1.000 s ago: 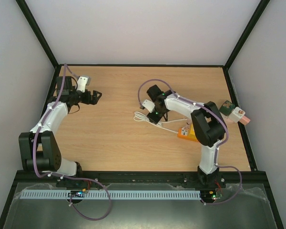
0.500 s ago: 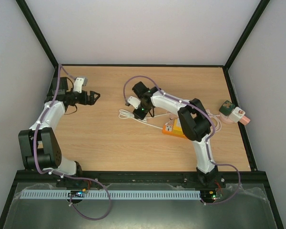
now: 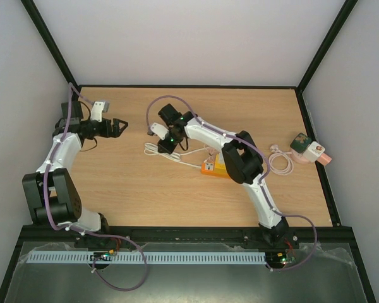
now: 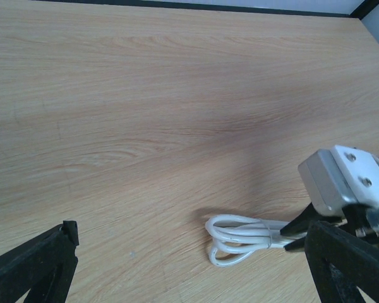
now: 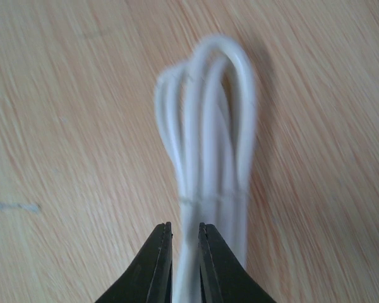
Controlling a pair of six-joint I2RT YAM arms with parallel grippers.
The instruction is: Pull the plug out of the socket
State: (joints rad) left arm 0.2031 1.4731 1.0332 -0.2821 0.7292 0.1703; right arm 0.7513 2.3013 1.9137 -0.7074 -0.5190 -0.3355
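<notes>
Right claw (image 5: 185,227) dragged one cable bundle (image 5: 210,126) left (one socket (image 3: 209,168)).

No text, label, brand, number or sign can be read in any view. The orange socket (image 3: 212,168) and the small pink-and-green boxes (image 3: 310,150) at the right edge of the surface (image 3: 145,189) are too small in the top view to tell whether they carry print. The white cable (image 5: 208,158), seen close but blurred in the right wrist view, shows no lettering.
</notes>
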